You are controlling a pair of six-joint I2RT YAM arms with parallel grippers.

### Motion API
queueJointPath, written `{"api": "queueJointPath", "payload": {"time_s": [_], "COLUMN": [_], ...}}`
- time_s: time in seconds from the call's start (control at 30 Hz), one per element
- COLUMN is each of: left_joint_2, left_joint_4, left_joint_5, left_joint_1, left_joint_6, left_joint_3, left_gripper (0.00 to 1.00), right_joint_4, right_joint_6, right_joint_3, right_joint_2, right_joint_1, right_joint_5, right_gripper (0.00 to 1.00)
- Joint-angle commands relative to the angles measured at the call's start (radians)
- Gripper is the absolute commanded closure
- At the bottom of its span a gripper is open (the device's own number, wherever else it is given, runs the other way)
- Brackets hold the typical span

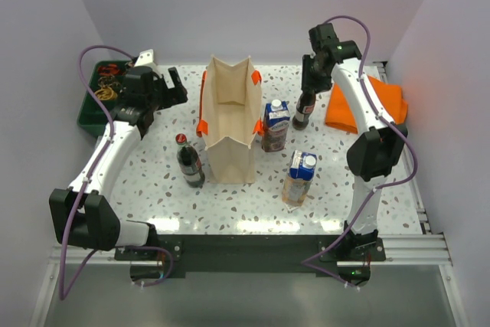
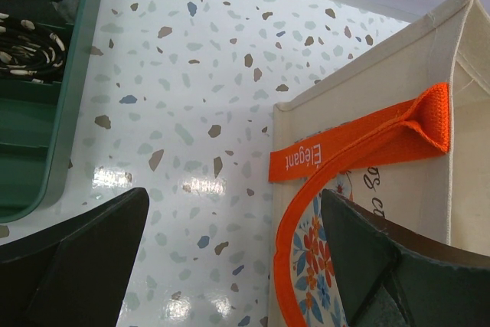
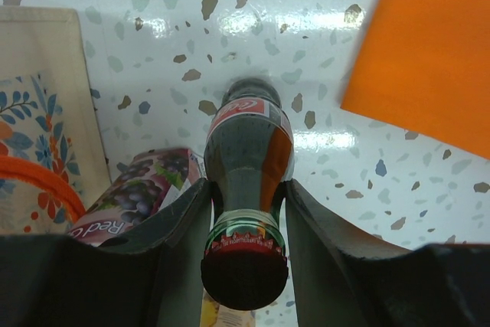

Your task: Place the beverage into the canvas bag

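The canvas bag (image 1: 230,128) stands open and upright in the middle of the table. It also shows in the left wrist view (image 2: 383,135) and at the left edge of the right wrist view (image 3: 38,74). My right gripper (image 1: 306,96) (image 3: 249,189) is shut on the neck of a dark cola bottle (image 1: 303,112) (image 3: 249,147), which is upright to the right of the bag. I cannot tell whether the bottle is off the table. My left gripper (image 1: 174,86) (image 2: 233,212) is open and empty beside the bag's left orange handle (image 2: 360,147).
A second cola bottle (image 1: 189,162) stands left of the bag. A grape juice carton (image 1: 276,125) (image 3: 130,204) stands between the bag and the held bottle, and another carton (image 1: 298,178) is nearer. A folded orange cloth (image 1: 367,105) (image 3: 429,51) lies far right. A green tray (image 1: 96,101) (image 2: 38,74) is far left.
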Motion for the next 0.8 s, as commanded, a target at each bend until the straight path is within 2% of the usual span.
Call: {"api": "queueJointPath", "payload": {"time_s": [0.0,0.2,0.5,0.77], "left_joint_2": [-0.005,-0.001,0.009,0.022], "left_joint_4": [0.034,0.040,0.042,0.042], "left_joint_5": [0.008,0.013,0.019,0.019], "left_joint_1": [0.003,0.003,0.001,0.001], "left_joint_6": [0.027,0.027,0.027,0.030], "left_joint_3": [0.001,0.003,0.008,0.015], "left_gripper": [0.00,0.00,0.00,0.00], "right_joint_4": [0.074,0.086,0.206,0.212], "right_joint_6": [0.012,0.003,-0.020,-0.019], "right_joint_3": [0.068,0.059,-0.132,-0.181], "right_joint_2": [-0.041,-0.037,-0.077,-0.098], "right_joint_1": [0.003,0.003,0.008,0.020], "right_joint_5": [0.024,0.021,0.040,0.055], "right_gripper": [1.00,1.00,1.00,1.00]}}
